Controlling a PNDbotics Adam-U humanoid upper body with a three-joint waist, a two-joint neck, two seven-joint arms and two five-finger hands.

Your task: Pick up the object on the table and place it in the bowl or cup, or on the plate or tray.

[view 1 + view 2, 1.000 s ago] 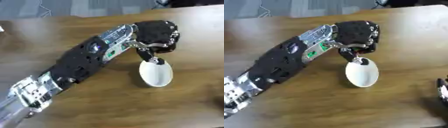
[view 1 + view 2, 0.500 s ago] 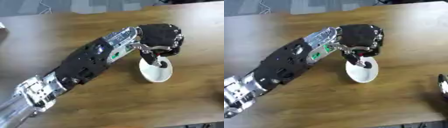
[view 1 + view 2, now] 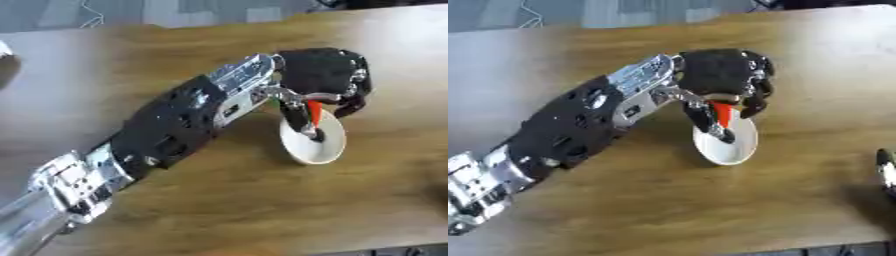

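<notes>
My left hand [image 3: 322,74] reaches in from the lower left and hovers over a small white dish [image 3: 305,148] on the wooden table. Its fingers and thumb are curled around a small orange-red object [image 3: 313,108], which hangs just above the dish's far rim. Most of that object is hidden by the thumb and fingers. Only a sliver of my right hand [image 3: 885,169] shows at the right edge of the right eye view, low on the table.
The brown wooden table [image 3: 262,210] fills the view, with its far edge along the top and its near edge at the bottom right. A bit of something white [image 3: 4,49] sits at the far left edge.
The whole picture has shifted, so the head moved. My left hand stays over the dish, and the orange-red object now shows between its thumb and fingers.
</notes>
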